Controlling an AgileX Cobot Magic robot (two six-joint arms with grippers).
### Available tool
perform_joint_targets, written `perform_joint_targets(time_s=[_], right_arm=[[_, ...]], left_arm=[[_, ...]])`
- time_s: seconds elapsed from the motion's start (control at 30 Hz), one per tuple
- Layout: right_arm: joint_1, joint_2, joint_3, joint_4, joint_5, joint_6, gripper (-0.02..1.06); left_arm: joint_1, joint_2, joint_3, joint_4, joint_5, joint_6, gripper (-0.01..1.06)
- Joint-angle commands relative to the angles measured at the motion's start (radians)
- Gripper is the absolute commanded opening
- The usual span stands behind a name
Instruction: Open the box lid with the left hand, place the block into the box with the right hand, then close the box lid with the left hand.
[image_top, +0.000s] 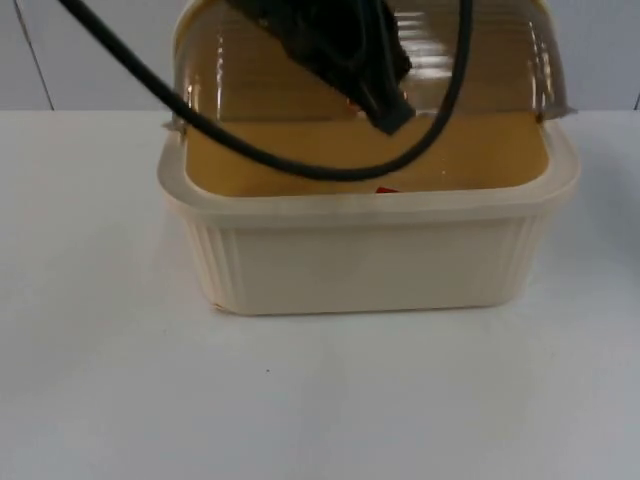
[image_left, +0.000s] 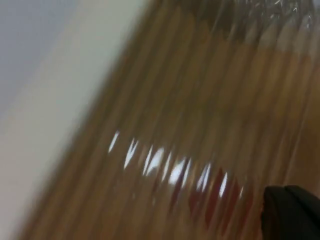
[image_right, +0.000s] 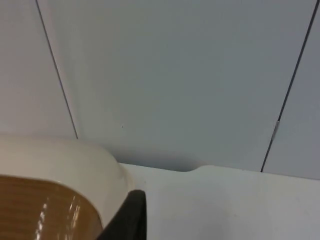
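A cream box (image_top: 370, 265) stands mid-table with its clear ribbed lid (image_top: 250, 70) raised at the back. Inside, just behind the front rim, a sliver of the red block (image_top: 386, 189) peeks out on the tan floor. My left gripper (image_top: 388, 112) reaches down from above to the lid's front edge over the box opening; whether it grips the lid is unclear. The left wrist view looks through the ribbed lid (image_left: 165, 125) at a red blur, the block (image_left: 212, 197). In the right wrist view a black fingertip (image_right: 131, 215) sits beside the box rim (image_right: 75, 160), facing the wall.
A black cable loops across the box opening. The white table (image_top: 320, 400) spreads out in front of the box and to both sides. The grey partition wall (image_right: 175, 75) rises behind the box.
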Motion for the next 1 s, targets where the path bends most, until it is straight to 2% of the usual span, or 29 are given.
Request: perform_joint_targets(time_s=[0.0, 0.23, 0.47, 0.57, 0.8, 0.93, 0.97], right_arm=[[0.006, -0.009, 0.002, 0.001, -0.001, -0.009, 1.00], [0.006, -0.009, 0.002, 0.001, -0.003, -0.009, 1.00], [0.006, -0.009, 0.002, 0.001, -0.003, -0.009, 1.00], [0.006, -0.009, 0.002, 0.003, -0.003, -0.009, 1.00], [0.006, -0.009, 0.002, 0.003, -0.003, -0.009, 1.00], [0.006, -0.009, 0.002, 0.005, -0.003, -0.009, 1.00], [0.006, -0.009, 0.002, 0.005, -0.003, -0.009, 1.00]], left_arm=[[-0.003, 0.020, 0.041, 0.029, -0.040, -0.013, 0.00], [-0.051, 0.013, 0.119, 0.038, -0.137, -0.013, 0.00], [-0.072, -0.023, 0.124, 0.022, -0.128, -0.048, 0.00], [-0.082, -0.113, 0.124, 0.028, -0.128, -0.171, 0.00], [-0.082, -0.293, 0.124, 0.030, -0.154, -0.202, 0.00], [-0.046, -0.398, 0.120, 0.033, -0.183, -0.212, 0.00], [0.001, -0.444, 0.112, 0.031, -0.192, -0.245, 0.00]])
